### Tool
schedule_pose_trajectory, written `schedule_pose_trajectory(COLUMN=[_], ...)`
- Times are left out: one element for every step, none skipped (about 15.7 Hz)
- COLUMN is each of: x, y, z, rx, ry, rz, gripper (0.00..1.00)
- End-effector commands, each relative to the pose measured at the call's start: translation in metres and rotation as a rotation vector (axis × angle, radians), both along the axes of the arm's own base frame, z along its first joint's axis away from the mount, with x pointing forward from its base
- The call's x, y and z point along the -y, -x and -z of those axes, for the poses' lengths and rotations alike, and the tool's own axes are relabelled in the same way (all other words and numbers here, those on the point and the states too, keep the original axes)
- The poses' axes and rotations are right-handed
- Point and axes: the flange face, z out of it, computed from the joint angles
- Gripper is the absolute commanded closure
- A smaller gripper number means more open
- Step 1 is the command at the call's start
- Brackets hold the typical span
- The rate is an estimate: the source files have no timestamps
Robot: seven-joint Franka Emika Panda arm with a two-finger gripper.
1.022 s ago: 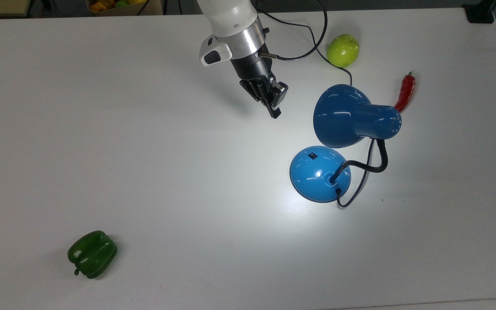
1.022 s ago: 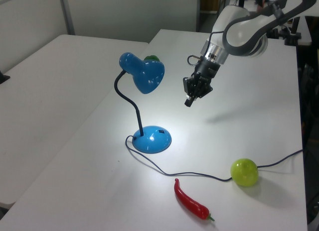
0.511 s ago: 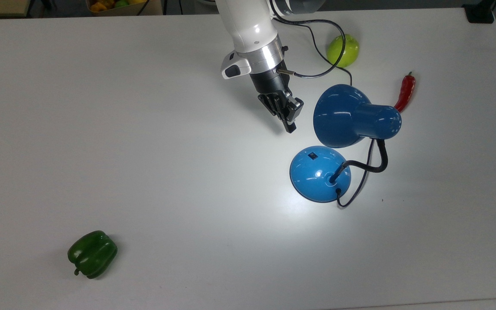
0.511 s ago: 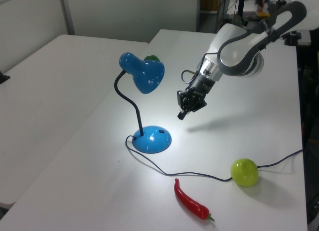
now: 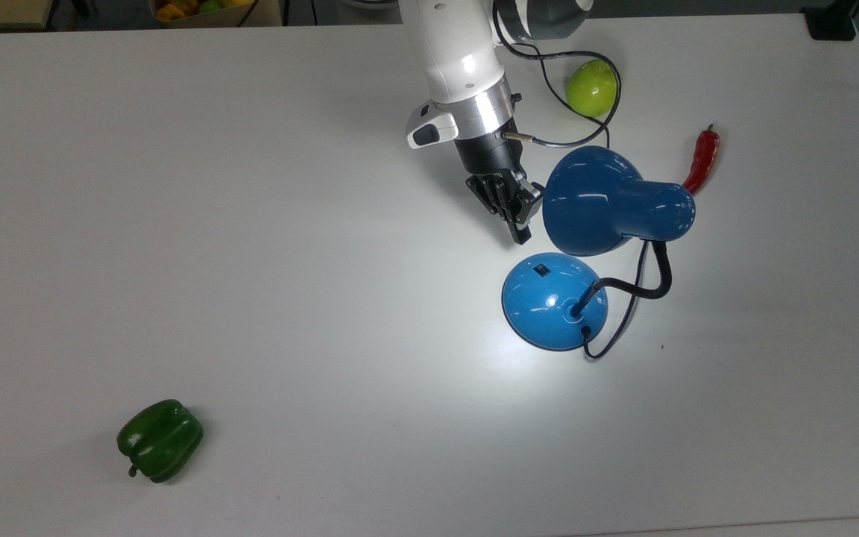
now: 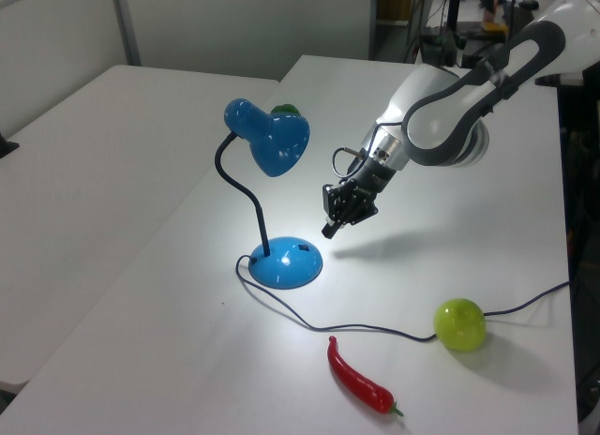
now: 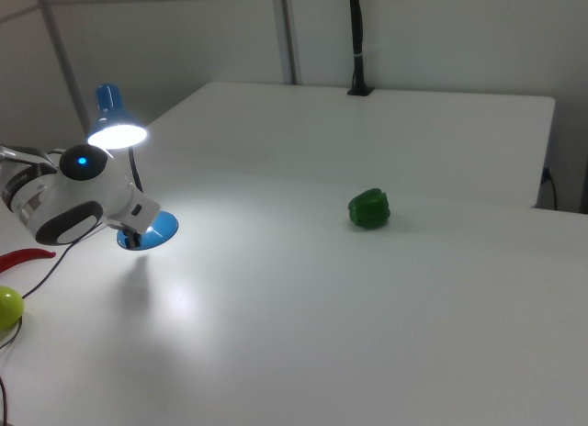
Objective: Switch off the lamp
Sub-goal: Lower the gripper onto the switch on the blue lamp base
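White counter (image 5: 250, 224), matte, lit by a bright pool around the lamp (image 5: 556, 298). Top view, left to right: green bell pepper (image 5: 159, 438), gripper (image 5: 520, 233) with fingers narrow, holding nothing, just above the lamp's base, then chilli (image 5: 702, 158).

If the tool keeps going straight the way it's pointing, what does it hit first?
Most likely the lamp's domed blue base, near its small black switch; the tool hangs just short of it, though height is uncertain.

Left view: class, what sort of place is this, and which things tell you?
Probably a robotics lab: a robot arm reaches over a bare white table set with test props, a lit lamp, an apple and a chili.
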Motion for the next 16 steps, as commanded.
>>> schedule_pose_trajectory(x=[-0.008,-0.008,-0.009,-0.010,-0.011,-0.013,-0.013,-0.015,-0.014,-0.016,-0.016,-0.017,-0.017,-0.017,-0.018,-0.018], y=[-0.012,-0.015,-0.020,-0.022,-0.025,-0.027,-0.028,-0.030,-0.032,-0.032,-0.032,-0.032,-0.032,-0.032,-0.032,-0.032], z=[-0.001,0.001,-0.001,0.001,0.000,-0.001,0.002,0.001,0.000,0.000,0.001,0.003,0.003,0.005,0.006,0.006], rx=[0.021,0.021,0.029,0.029,0.032,0.036,0.034,0.037,0.040,0.040,0.039,0.036,0.037,0.034,0.032,0.032], ry=[-0.023,-0.023,-0.028,-0.029,-0.032,-0.035,-0.034,-0.037,-0.039,-0.038,-0.037,-0.037,-0.037,-0.036,-0.036,-0.036], rz=[0.021,0.020,0.021,0.022,0.023,0.022,0.021,0.021,0.023,0.021,0.020,0.017,0.016,0.016,0.015,0.015], gripper=[1.00,1.00,1.00,1.00,1.00,1.00,1.00,1.00,1.00,1.00,1.00,1.00,1.00,1.00,1.00,1.00])
